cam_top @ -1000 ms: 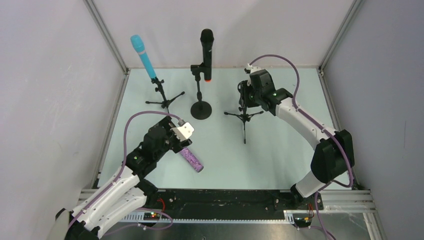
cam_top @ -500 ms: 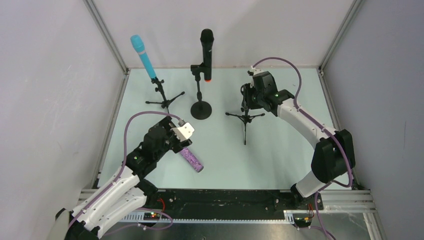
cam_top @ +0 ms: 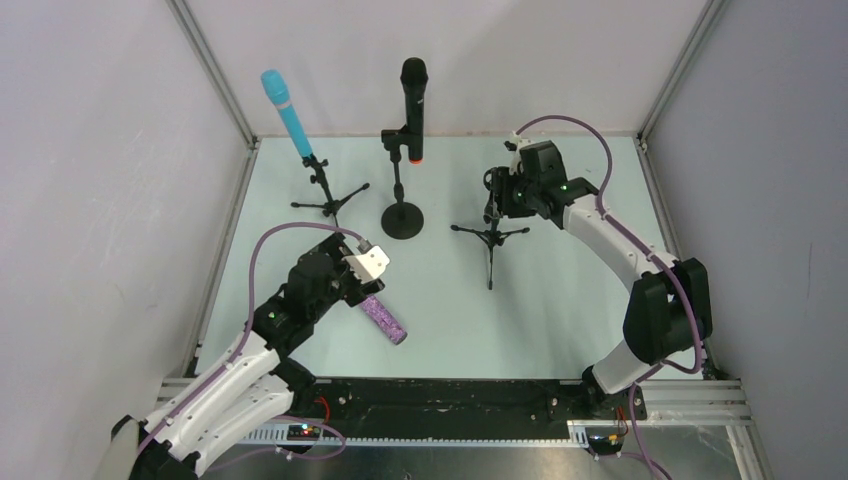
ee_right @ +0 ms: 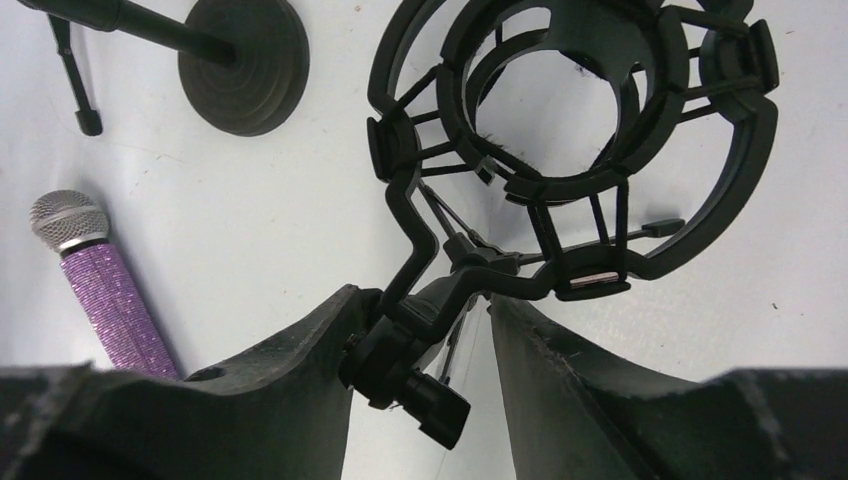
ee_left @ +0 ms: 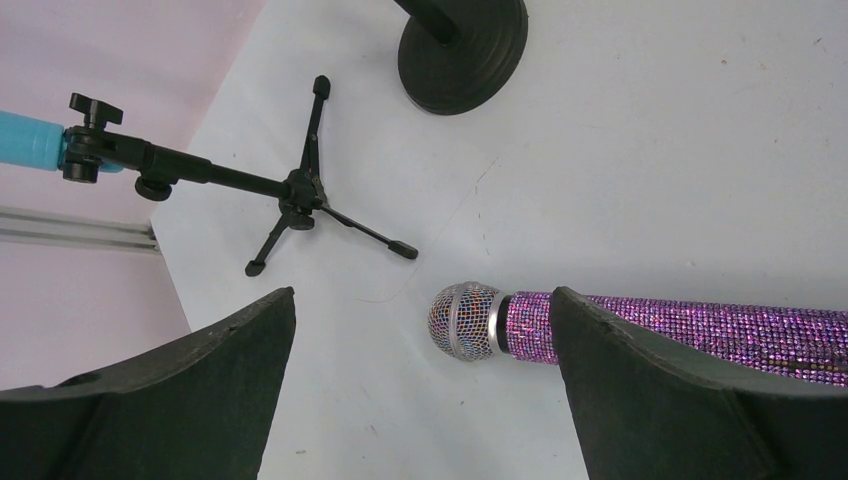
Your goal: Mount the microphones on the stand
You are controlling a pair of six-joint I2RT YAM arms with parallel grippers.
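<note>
Change over the last second: right pincer is easing its hold on the neck of the empty tripod stand and the wrist has drifted slightly right. The stand has shifted slightly right. My read is that the right arm has finished positioning or steadying it and is letting go.

Right jaws now sit apart around the stem under the shock mount, with daylight on one side, so it's not a firm clamp.

Left pincer hasn't moved. It's spread wide and holding nothing.

Purple glitter mic lies flat on the tabletop, just under the left pincer. The turquoise mic and black mic are already on their stands, so the purple one is the last to go, and the ring mount is its likely target.

View differences:
- Left wrist: mesh head lies between the fingers and the body runs behind the right finger. Overhead hides this under the wrist.
- Right wrist: mount ring is open and empty, stem between the jaws. Overhead just shows a black blob there.
- Overhead only: both finished stands in full.
</note>
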